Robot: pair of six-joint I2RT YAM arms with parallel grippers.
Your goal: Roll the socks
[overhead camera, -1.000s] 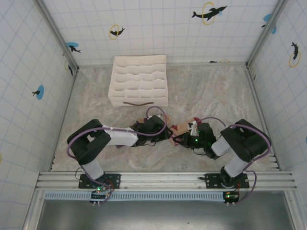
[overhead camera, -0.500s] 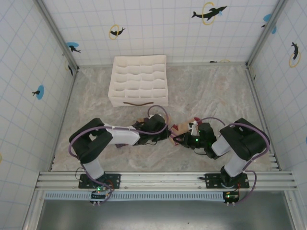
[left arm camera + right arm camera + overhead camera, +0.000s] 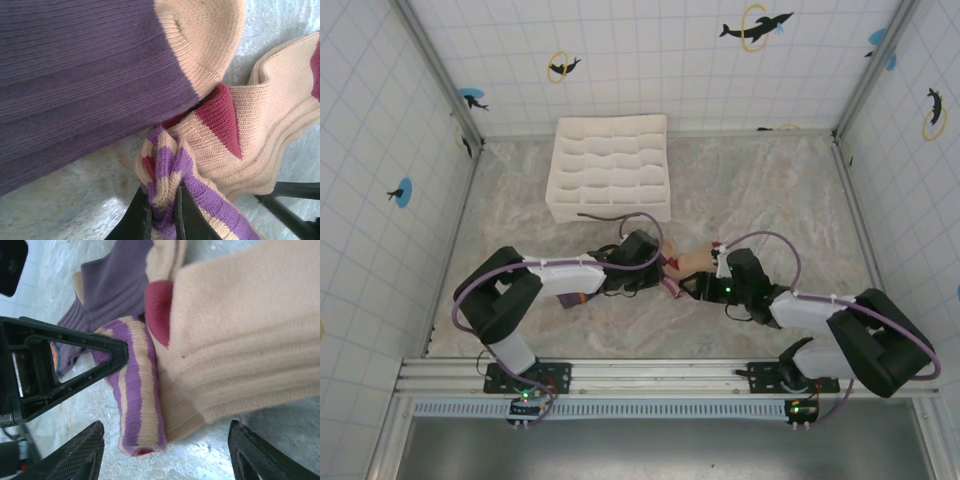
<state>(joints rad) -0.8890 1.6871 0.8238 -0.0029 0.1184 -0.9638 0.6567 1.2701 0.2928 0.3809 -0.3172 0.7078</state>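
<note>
Marble bench (image 3: 770,190): left gripper (image 3: 162,194) had just shut its jaws on the beige sock's (image 3: 270,115) striped cuff (image 3: 167,167). Right gripper's (image 3: 165,427) jaws had just opened, letting go; the roll looked barely started.

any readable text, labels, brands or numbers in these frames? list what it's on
None readable.
Wall decals: dolphin pictures with rings, no lettering.
Purple sock: plain knit, no tag or brand showing.
Beige sock: coloured stripes, no tag or brand showing.
Organiser box: no label or print visible.
</note>
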